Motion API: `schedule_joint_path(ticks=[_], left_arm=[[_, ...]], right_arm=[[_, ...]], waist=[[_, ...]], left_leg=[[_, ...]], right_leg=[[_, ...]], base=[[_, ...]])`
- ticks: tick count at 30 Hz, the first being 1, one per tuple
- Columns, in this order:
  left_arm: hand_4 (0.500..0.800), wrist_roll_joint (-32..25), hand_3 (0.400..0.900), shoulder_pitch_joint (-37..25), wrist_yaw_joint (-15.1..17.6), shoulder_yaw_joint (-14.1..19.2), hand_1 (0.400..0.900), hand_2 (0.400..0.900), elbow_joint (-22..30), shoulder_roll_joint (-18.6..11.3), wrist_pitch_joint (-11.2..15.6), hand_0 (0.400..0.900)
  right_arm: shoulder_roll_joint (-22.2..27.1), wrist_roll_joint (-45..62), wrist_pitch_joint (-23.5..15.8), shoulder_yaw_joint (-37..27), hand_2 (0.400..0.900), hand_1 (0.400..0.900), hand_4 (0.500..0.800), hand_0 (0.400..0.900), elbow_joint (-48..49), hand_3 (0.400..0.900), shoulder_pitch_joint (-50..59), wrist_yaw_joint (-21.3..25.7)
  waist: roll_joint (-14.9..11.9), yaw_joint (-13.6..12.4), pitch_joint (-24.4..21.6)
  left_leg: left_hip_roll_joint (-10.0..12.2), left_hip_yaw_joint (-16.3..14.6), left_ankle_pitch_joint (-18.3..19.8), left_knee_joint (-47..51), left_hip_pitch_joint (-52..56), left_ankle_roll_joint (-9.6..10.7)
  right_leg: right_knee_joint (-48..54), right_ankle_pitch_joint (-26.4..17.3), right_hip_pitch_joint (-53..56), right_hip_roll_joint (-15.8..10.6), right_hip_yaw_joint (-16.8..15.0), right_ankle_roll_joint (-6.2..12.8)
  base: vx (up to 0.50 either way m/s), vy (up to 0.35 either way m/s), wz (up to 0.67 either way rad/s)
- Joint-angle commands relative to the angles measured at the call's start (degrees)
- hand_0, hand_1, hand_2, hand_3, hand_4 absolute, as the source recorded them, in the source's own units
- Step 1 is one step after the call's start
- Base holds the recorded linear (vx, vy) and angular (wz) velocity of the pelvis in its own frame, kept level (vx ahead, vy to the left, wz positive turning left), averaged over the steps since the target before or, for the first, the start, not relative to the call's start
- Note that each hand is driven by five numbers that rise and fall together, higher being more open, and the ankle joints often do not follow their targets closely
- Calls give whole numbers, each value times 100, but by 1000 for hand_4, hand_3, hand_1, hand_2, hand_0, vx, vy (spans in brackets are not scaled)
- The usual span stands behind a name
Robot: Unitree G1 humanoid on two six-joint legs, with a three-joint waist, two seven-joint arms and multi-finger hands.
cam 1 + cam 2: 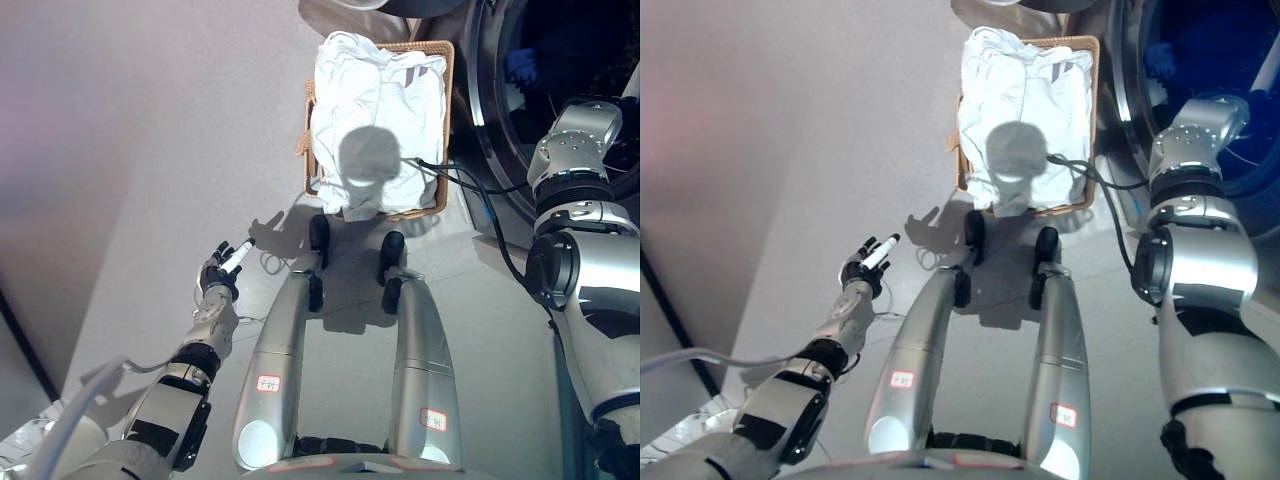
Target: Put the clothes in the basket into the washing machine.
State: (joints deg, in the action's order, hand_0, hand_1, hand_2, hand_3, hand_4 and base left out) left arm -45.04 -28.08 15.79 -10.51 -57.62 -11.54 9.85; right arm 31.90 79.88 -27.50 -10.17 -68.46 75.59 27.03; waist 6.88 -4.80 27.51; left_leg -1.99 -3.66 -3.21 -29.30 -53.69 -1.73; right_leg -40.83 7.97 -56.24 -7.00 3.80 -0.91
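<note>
— Starting at the left, what shows?
— The left hand (222,272) hovers over the floor (120,180), fingers straight and relaxed, holding a white stick.
— And the clothes?
— White clothes (375,120) fill the wicker basket (447,70) beside the washing machine (490,150).
— The right hand?
— Hidden; the right arm reaches into the dark drum (1200,50), something blue inside, hard to make out.
</note>
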Motion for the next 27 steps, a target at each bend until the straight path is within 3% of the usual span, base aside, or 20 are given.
schedule_joint_path(ticks=[1,11,16,20,27], left_arm=[[800,-49,900,201,115,-180,900,900,-455,-26,108,900],[800,-64,900,228,189,86,900,900,-495,78,71,900],[800,70,900,383,137,323,900,900,-662,162,-49,900],[800,413,900,682,-57,482,900,900,-842,242,-156,900],[800,1614,900,1157,-492,562,900,900,-1384,26,-288,900]], right_arm=[[46,-157,-276,220,900,900,800,900,416,900,-530,-295],[-1441,-1035,-439,524,900,900,800,900,1791,900,-1935,-318],[-2222,-1679,-233,924,900,900,800,900,2658,900,-3304,-453],[-2373,-2703,326,1257,900,900,800,900,2664,900,-4450,-554],[-1665,-5904,1676,1934,900,900,800,900,793,900,-5565,-610]], waist=[[-132,123,-595],[-251,332,-516],[-366,498,-462],[-519,602,-501],[-683,525,-902]], left_leg=[[-50,206,782,-158,-198,207],[-24,152,787,101,264,188],[-20,130,720,533,1042,198],[-14,121,720,899,1954,189],[-35,207,608,1878,3726,223]], right_leg=[[156,-63,-359,18,-212,470],[509,-197,129,82,-181,483],[1038,-346,937,123,-138,521],[1527,-451,1884,145,-78,563],[2699,-624,3789,238,132,666]], base=[[-2,24,-5],[0,27,-7],[33,43,-7],[83,66,-12],[99,34,3]])
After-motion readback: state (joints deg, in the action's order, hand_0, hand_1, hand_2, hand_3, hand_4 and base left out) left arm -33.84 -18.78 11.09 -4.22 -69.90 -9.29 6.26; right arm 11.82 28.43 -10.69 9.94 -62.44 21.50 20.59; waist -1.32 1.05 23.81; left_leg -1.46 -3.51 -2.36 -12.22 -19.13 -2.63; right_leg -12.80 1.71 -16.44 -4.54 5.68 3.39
